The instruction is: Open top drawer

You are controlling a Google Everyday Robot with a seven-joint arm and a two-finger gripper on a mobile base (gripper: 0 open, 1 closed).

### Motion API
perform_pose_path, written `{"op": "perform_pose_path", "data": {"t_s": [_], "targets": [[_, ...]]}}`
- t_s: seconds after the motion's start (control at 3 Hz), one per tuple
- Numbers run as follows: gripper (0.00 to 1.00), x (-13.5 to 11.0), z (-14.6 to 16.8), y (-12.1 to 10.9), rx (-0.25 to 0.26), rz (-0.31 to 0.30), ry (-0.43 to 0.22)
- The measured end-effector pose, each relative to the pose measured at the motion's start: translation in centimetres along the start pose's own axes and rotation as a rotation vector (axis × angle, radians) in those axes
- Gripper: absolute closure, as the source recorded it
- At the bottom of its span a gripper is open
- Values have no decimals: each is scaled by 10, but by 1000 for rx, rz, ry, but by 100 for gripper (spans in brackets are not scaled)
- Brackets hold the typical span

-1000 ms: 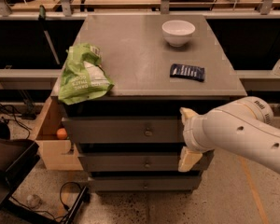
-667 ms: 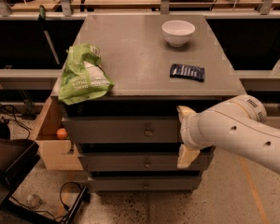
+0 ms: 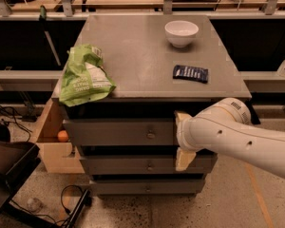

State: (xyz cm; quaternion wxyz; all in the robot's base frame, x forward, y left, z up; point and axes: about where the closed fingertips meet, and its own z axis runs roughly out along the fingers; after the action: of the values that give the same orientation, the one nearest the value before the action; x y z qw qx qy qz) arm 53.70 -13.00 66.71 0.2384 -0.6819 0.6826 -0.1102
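Note:
The top drawer (image 3: 118, 132) is the wide grey front just under the cabinet top, with a small round metal knob (image 3: 151, 135) at its centre. A dark gap shows above the front. My gripper (image 3: 180, 138) is in front of the right part of this drawer front, a little to the right of the knob. One cream finger (image 3: 182, 118) shows above my white wrist and the other below it, apart from each other. The gripper is open and holds nothing. My wrist hides the space between the fingers and part of the drawer front.
Two shorter grey drawer fronts (image 3: 147, 165) lie below. A light wooden box drawer (image 3: 50, 141) stands open at the left with an orange ball (image 3: 62, 136) inside. On the cabinet top are a green bag (image 3: 84, 77), a white bowl (image 3: 181, 32) and a dark blue packet (image 3: 190, 73). Cables lie on the floor at the left.
My arm and gripper have shifted slightly left along the top drawer front, towards the knob. Nothing else has moved.

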Motion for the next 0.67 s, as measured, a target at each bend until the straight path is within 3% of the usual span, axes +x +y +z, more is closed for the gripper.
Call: {"op": "perform_pose_path", "data": {"t_s": [0.33, 0.67], "targets": [[18, -1, 17, 3, -14, -1, 27], [49, -1, 16, 2, -10, -1, 30]]}}
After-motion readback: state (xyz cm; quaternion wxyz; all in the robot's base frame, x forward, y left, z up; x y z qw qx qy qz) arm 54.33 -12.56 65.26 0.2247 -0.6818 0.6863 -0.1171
